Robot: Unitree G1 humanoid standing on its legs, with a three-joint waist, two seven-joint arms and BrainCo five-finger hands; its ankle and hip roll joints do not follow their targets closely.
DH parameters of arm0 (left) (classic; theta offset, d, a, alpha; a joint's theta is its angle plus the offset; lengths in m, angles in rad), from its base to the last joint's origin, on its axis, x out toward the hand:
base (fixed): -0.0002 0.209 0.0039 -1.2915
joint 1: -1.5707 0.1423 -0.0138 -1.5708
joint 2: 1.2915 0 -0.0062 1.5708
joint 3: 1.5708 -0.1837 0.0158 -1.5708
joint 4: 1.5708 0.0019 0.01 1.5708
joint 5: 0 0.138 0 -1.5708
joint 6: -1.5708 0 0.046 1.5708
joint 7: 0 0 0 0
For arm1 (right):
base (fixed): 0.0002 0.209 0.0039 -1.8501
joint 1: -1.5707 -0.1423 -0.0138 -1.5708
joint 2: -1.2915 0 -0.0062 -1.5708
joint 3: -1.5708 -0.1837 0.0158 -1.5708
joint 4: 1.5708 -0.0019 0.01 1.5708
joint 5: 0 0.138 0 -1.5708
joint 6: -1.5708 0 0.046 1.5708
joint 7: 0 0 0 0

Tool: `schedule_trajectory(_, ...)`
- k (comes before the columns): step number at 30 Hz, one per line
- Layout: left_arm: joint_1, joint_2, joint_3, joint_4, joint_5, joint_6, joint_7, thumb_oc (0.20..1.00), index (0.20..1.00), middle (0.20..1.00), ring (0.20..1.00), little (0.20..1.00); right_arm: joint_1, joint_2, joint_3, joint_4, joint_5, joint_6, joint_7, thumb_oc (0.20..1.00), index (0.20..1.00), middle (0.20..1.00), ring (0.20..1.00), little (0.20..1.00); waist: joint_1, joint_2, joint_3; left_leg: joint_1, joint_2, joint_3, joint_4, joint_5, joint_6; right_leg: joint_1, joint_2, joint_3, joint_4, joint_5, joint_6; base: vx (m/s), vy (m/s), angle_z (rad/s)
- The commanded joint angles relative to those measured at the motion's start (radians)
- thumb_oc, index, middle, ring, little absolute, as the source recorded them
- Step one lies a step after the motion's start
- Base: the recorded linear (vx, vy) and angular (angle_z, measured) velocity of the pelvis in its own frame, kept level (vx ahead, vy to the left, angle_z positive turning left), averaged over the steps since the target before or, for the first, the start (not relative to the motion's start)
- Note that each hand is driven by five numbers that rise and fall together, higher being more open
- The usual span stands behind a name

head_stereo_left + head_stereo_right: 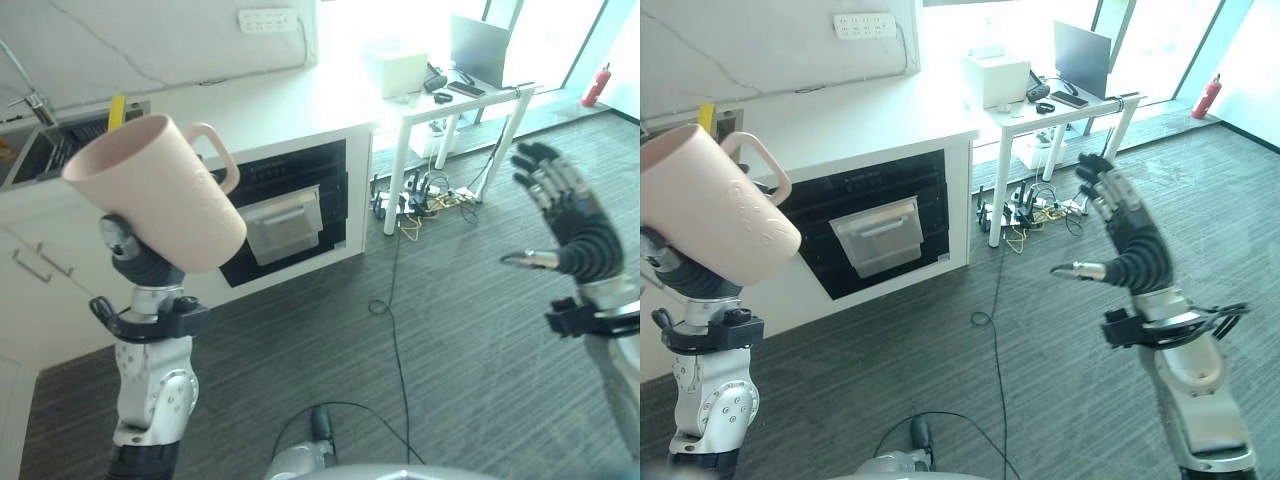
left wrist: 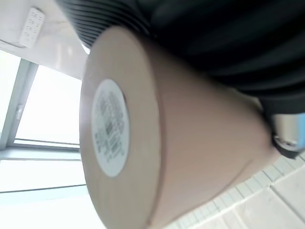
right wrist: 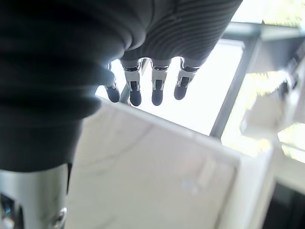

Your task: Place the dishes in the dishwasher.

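A white desk (image 1: 455, 105) stands by the window carrying a monitor (image 1: 478, 48) and a white box (image 1: 396, 68). A red fire extinguisher (image 1: 595, 86) stands near the glass.

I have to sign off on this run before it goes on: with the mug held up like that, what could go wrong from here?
1. The pale pink plastic mug with a loop handle is held tilted, high above the floor, by the left hand; a slip would likely drop it onto the grey striped carpet.
2. The right hand is open, raised, apart from the mug, so it could hardly catch it.
3. The black built-in appliance looks shut, so loading may stall.
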Motion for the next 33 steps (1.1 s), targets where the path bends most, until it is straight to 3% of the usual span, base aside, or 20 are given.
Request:
schedule_trajectory(1, -0.021, 0.049, 0.004, -0.07, 0.025, -0.045, -0.001, 0.2, 0.2, 0.2, 0.2, 0.2, -0.04, 0.029, 0.003, -0.042, 0.023, -0.055, -0.003, 1.0, 1.0, 1.0, 1.0, 1.0, 0.062, -0.015, -0.061, 0.066, 0.175, -0.056, -0.077, 0.074, -0.253, -0.129, -0.056, -0.048, -0.069, 0.274, 0.049, 0.29, 0.248, 0.42)
schedule_trajectory(6, -0.056, 0.044, -0.008, -0.067, 0.053, -0.016, 0.012, 0.2, 0.2, 0.2, 0.2, 0.2, -0.065, 0.063, 0.018, -0.038, -0.012, -0.038, -0.015, 1.0, 1.0, 1.0, 1.0, 1.0, 0.084, -0.025, -0.077, 0.093, 0.119, -0.113, -0.077, 0.045, -0.212, -0.17, -0.09, -0.054, 0.068, 0.325, 0.066, 0.25, 0.241, 0.51)
schedule_trajectory(7, -0.054, 0.038, -0.007, -0.068, 0.068, -0.008, 0.009, 0.2, 0.2, 0.2, 0.2, 0.2, -0.065, 0.086, 0.02, -0.036, -0.023, -0.041, -0.003, 1.0, 1.0, 1.0, 1.0, 1.0, 0.09, -0.022, -0.077, 0.116, 0.093, -0.135, -0.077, 0.031, -0.191, -0.217, -0.103, -0.06, 0.206, 0.374, 0.074, 0.23, 0.267, 0.38)
schedule_trajectory(9, -0.05, 0.033, -0.009, -0.067, 0.077, -0.007, 0.006, 0.2, 0.2, 0.2, 0.2, 0.2, -0.055, 0.106, 0.027, -0.037, -0.035, -0.051, 0.009, 1.0, 1.0, 1.0, 1.0, 1.0, 0.079, -0.004, -0.068, 0.147, 0.084, -0.169, -0.077, 0.012, -0.173, -0.306, -0.081, -0.02, 0.372, 0.404, 0.069, 0.23, 0.266, 0.42)
schedule_trajectory(11, -0.044, 0.029, -0.005, -0.066, 0.08, -0.008, -0.001, 0.2, 0.2, 0.2, 0.2, 0.2, -0.05, 0.113, 0.026, -0.033, -0.04, -0.051, 0.017, 1.0, 1.0, 1.0, 1.0, 1.0, 0.074, 0.0, -0.065, 0.162, 0.082, -0.18, -0.077, 0.002, -0.168, -0.378, -0.077, -0.004, 0.415, 0.393, 0.056, 0.13, 0.082, 0.46)
schedule_trajectory(13, -0.061, 0.034, -0.005, -0.072, 0.08, 0.005, 0.01, 0.2, 0.2, 0.2, 0.2, 0.2, -0.052, 0.109, 0.029, -0.025, -0.04, -0.046, 0.021, 1.0, 1.0, 1.0, 1.0, 1.0, 0.076, -0.006, -0.064, 0.17, 0.087, -0.194, -0.077, -0.005, -0.175, -0.405, -0.11, -0.045, 0.272, 0.361, 0.037, 0.22, -0.136, -0.07)
schedule_trajectory(14, -0.076, 0.041, -0.01, -0.077, 0.072, 0.008, 0.012, 0.2, 0.2, 0.2, 0.2, 0.2, -0.05, 0.099, 0.025, -0.018, -0.032, -0.059, 0.008, 1.0, 1.0, 1.0, 1.0, 1.0, 0.068, -0.01, -0.057, 0.178, 0.105, -0.215, -0.077, -0.027, -0.187, -0.381, -0.132, -0.053, 0.055, 0.356, 0.036, 0.27, -0.326, -0.04)
schedule_trajectory(15, -0.079, 0.046, -0.018, -0.079, 0.07, 0.006, 0.019, 0.2, 0.2, 0.2, 0.2, 0.2, -0.05, 0.097, 0.03, -0.013, -0.032, -0.067, 0.0, 1.0, 1.0, 1.0, 1.0, 1.0, 0.059, -0.011, -0.053, 0.186, 0.115, -0.229, -0.077, -0.042, -0.194, -0.374, -0.134, -0.023, -0.036, 0.376, 0.043, 0.2, -0.282, 0.32)
schedule_trajectory(16, -0.079, 0.047, -0.018, -0.079, 0.071, 0.006, 0.021, 0.2, 0.2, 0.2, 0.2, 0.2, -0.051, 0.097, 0.031, -0.012, -0.033, -0.069, -0.001, 1.0, 1.0, 1.0, 1.0, 1.0, 0.057, -0.011, -0.051, 0.188, 0.117, -0.231, -0.077, -0.045, -0.194, -0.367, -0.133, -0.022, -0.052, 0.384, 0.044, 0.13, -0.248, 0.44)
schedule_trajectory(17, -0.085, 0.056, -0.03, -0.081, 0.072, 0.001, 0.031, 0.2, 0.2, 0.2, 0.2, 0.2, -0.067, 0.093, 0.044, -0.011, -0.044, -0.063, -0.017, 1.0, 1.0, 1.0, 1.0, 1.0, 0.039, -0.015, -0.041, 0.197, 0.129, -0.239, -0.077, -0.051, -0.201, -0.385, -0.128, 0.03, -0.095, 0.432, 0.051, 0.09, -0.189, 0.59)
schedule_trajectory(18, -0.091, 0.062, -0.034, -0.083, 0.068, 0.002, 0.035, 0.2, 0.2, 0.2, 0.2, 0.2, -0.073, 0.087, 0.047, -0.013, -0.049, -0.058, -0.025, 1.0, 1.0, 1.0, 1.0, 1.0, 0.036, -0.015, -0.037, 0.2, 0.134, -0.245, -0.077, -0.058, -0.202, -0.388, -0.123, 0.045, -0.094, 0.429, 0.055, 0.12, -0.318, 0.7)
schedule_trajectory(20, -0.095, 0.074, -0.034, -0.096, 0.068, 0.0, 0.048, 0.2, 0.2, 0.2, 0.2, 0.2, -0.09, 0.054, 0.041, -0.022, -0.028, -0.038, -0.026, 1.0, 1.0, 1.0, 1.0, 1.0, 0.052, -0.018, -0.04, 0.195, 0.158, -0.241, -0.077, -0.06, -0.213, -0.346, -0.127, -0.011, -0.123, 0.38, 0.065, 0.07, -0.326, 0.89)
schedule_trajectory(22, -0.089, 0.074, -0.044, -0.095, 0.071, -0.01, 0.073, 0.2, 0.2, 0.2, 0.2, 0.2, -0.122, 0.028, 0.065, -0.02, -0.024, -0.002, -0.05, 1.0, 1.0, 1.0, 1.0, 1.0, 0.063, -0.023, -0.046, 0.19, 0.192, -0.225, -0.077, -0.052, -0.235, -0.32, -0.109, -0.012, -0.149, 0.35, 0.069, 0.07, -0.318, 0.34)
schedule_trajectory(24, -0.067, 0.061, -0.03, -0.101, 0.053, -0.005, 0.073, 0.2, 0.2, 0.2, 0.2, 0.2, -0.14, 0.018, 0.074, -0.023, -0.017, 0.025, -0.047, 1.0, 1.0, 1.0, 1.0, 1.0, 0.078, -0.022, -0.052, 0.198, 0.218, -0.196, -0.077, -0.044, -0.249, -0.311, -0.101, -0.04, -0.149, 0.334, 0.062, 0.09, -0.24, 0.32)
schedule_trajectory(26, -0.028, 0.056, -0.007, -0.12, 0.068, 0.017, 0.08, 0.2, 0.2, 0.2, 0.2, 0.2, -0.13, 0.015, 0.07, -0.041, 0.013, 0.049, -0.056, 1.0, 1.0, 1.0, 1.0, 1.0, 0.086, -0.011, -0.057, 0.199, 0.25, -0.187, -0.077, -0.033, -0.267, -0.296, -0.072, -0.028, -0.149, 0.312, 0.04, 0.14, -0.255, 0.08)
schedule_trajectory(30, -0.016, 0.054, -0.011, -0.122, 0.07, 0.031, 0.074, 0.2, 0.2, 0.2, 0.2, 0.2, -0.113, 0.028, 0.077, -0.047, -0.001, 0.09, -0.053, 1.0, 1.0, 1.0, 1.0, 1.0, 0.082, 0.003, -0.056, 0.192, 0.293, -0.148, -0.077, -0.012, -0.294, -0.283, -0.071, -0.069, -0.149, 0.293, 0.036, 0.06, -0.102, -0.01)
schedule_trajectory(31, -0.031, 0.058, -0.028, -0.104, 0.061, 0.041, 0.07, 0.2, 0.2, 0.2, 0.2, 0.2, -0.113, 0.027, 0.083, -0.037, -0.007, 0.117, -0.064, 1.0, 1.0, 1.0, 1.0, 1.0, 0.069, 0.007, -0.055, 0.191, 0.321, -0.091, -0.077, 0.009, -0.311, -0.28, -0.083, -0.109, -0.149, 0.297, 0.043, -0.05, -0.006, 0.13)
schedule_trajectory(33, -0.065, 0.062, -0.061, -0.066, 0.062, 0.044, 0.081, 0.2, 0.2, 0.2, 0.2, 0.2, -0.129, 0.024, 0.103, -0.017, -0.007, 0.118, -0.076, 1.0, 1.0, 1.0, 1.0, 1.0, 0.057, 0.012, -0.053, 0.187, 0.325, -0.07, -0.077, 0.013, -0.317, -0.279, -0.092, -0.137, -0.149, 0.3, 0.047, -0.05, 0.042, 0.55)
